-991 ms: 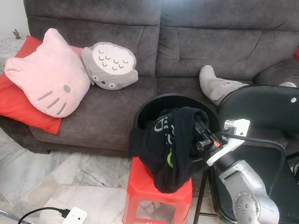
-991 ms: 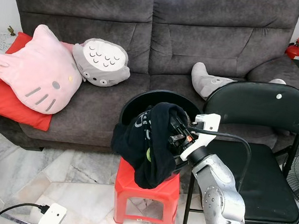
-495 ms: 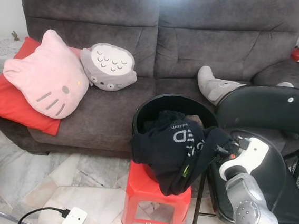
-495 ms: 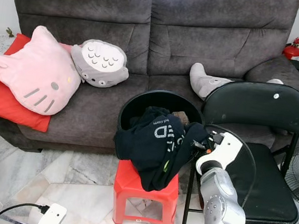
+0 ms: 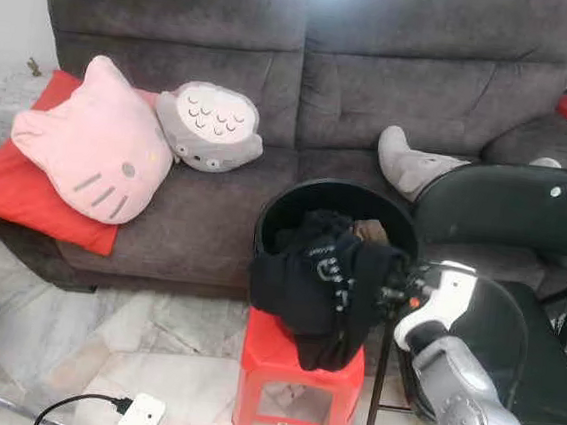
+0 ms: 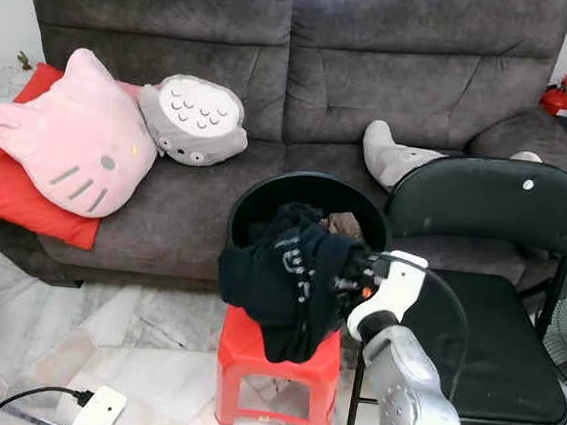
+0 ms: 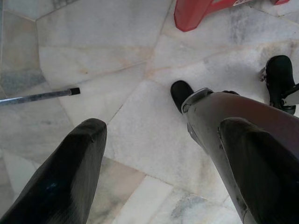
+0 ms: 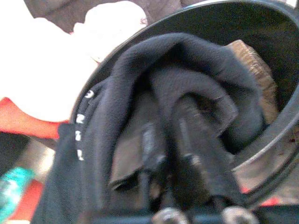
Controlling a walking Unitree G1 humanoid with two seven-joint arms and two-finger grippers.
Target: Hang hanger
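Note:
A black garment (image 5: 322, 282) with white lettering hangs over the front rim of a black bucket (image 5: 338, 191), which stands on a red stool (image 5: 278, 351). My right gripper (image 5: 394, 288) reaches in from the right at the bucket's right rim and is shut on a fold of the garment (image 8: 140, 116); the cloth wraps its fingers (image 8: 187, 140). A brown item (image 8: 250, 63) lies inside the bucket behind the cloth. My left gripper (image 7: 163, 125) hangs low over the marble floor, open, with nothing between its fingers.
A black folding chair (image 5: 525, 211) stands right beside the stool, close behind my right arm. Behind is a grey sofa (image 5: 214, 206) with a pink cat cushion (image 5: 94, 144) and grey plush toys. A white plug with cable (image 5: 138, 417) and a thin rod (image 7: 37, 96) lie on the floor.
My right gripper has drawn back a little to the left, toward the bucket. The garment, stretched out to the right half a second ago, now hangs bunched over the rim.

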